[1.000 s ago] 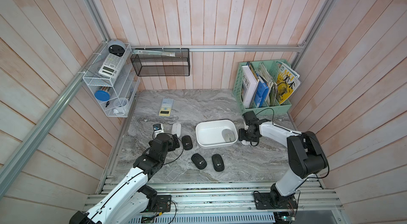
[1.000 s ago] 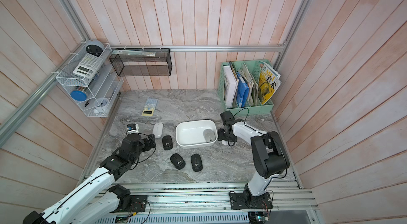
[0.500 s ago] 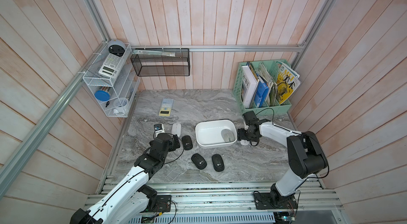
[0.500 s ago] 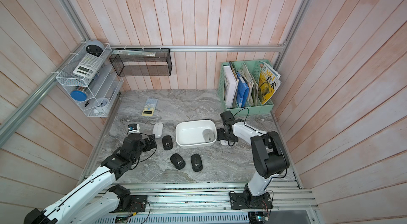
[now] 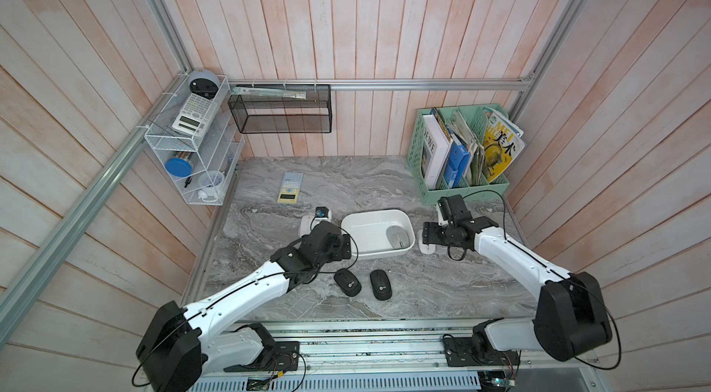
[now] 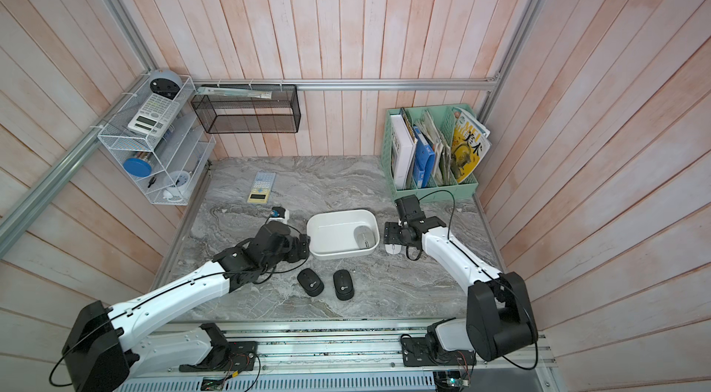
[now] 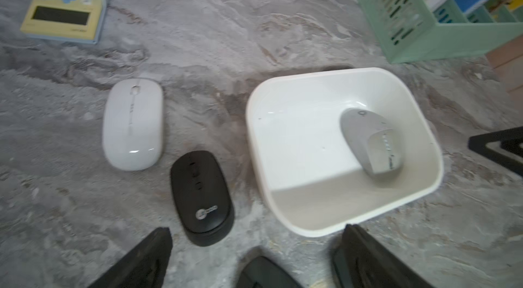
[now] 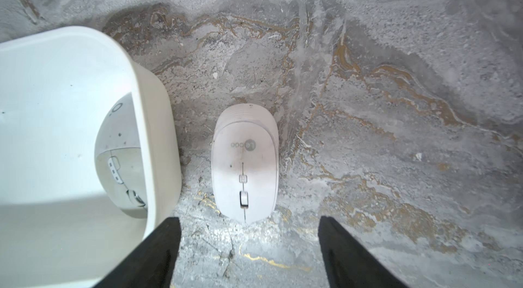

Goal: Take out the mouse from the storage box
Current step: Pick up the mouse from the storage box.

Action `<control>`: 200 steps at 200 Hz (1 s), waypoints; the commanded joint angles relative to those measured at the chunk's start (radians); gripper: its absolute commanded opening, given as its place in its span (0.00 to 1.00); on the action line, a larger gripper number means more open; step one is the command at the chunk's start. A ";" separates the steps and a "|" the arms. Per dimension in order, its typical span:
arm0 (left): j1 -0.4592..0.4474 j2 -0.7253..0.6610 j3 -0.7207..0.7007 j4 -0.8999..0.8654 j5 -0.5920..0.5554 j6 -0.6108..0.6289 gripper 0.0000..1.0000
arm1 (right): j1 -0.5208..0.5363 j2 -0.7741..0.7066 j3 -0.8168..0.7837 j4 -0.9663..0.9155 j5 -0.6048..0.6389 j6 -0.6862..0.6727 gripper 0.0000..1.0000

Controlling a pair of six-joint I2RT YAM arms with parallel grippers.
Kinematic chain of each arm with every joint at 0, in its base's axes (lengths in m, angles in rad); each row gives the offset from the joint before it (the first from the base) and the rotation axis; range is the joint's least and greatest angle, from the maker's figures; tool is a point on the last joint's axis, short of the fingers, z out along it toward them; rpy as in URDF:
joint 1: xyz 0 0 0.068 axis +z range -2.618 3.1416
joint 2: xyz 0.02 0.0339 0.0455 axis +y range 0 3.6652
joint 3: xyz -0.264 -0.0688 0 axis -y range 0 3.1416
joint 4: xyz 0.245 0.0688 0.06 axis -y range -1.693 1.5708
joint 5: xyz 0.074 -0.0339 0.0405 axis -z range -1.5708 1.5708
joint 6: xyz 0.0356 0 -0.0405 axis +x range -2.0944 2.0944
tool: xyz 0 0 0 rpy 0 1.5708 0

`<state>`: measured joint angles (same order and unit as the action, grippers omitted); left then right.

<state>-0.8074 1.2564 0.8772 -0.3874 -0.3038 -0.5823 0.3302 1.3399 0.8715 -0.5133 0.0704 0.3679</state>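
The white mouse (image 8: 244,165) is out, right hand (image 8: 249,220) open over it; grey mouse (image 7: 370,142) left in the storage box (image 7: 283,216) (left hand (image 7: 257,230) open too).

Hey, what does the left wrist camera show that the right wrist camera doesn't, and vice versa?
Only the left wrist view: a yellow and blue calculator, a glossy white mouse, a black mouse and part of a second black mouse, all on the tabletop. Only the right wrist view: an off-white mouse lying beside the storage box, outside it. Both: the storage box with a grey mouse inside, the marble tabletop, and part of the mint-green file holder.
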 commanded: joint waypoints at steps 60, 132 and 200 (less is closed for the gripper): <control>-0.135 0.453 0.433 -0.184 -0.002 -0.130 1.00 | -0.005 -0.233 -0.247 0.136 0.037 0.075 0.84; -0.142 0.744 0.689 -0.210 0.098 -0.175 0.95 | -0.005 -0.449 -0.360 0.226 0.100 0.100 0.88; -0.141 0.873 0.790 -0.189 0.133 -0.201 0.89 | -0.005 -0.447 -0.358 0.227 0.081 0.109 0.89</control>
<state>-0.9478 2.0865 1.6253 -0.5850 -0.1905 -0.7650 0.3302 0.8875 0.5167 -0.3008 0.1440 0.4664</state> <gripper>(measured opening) 0.897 0.888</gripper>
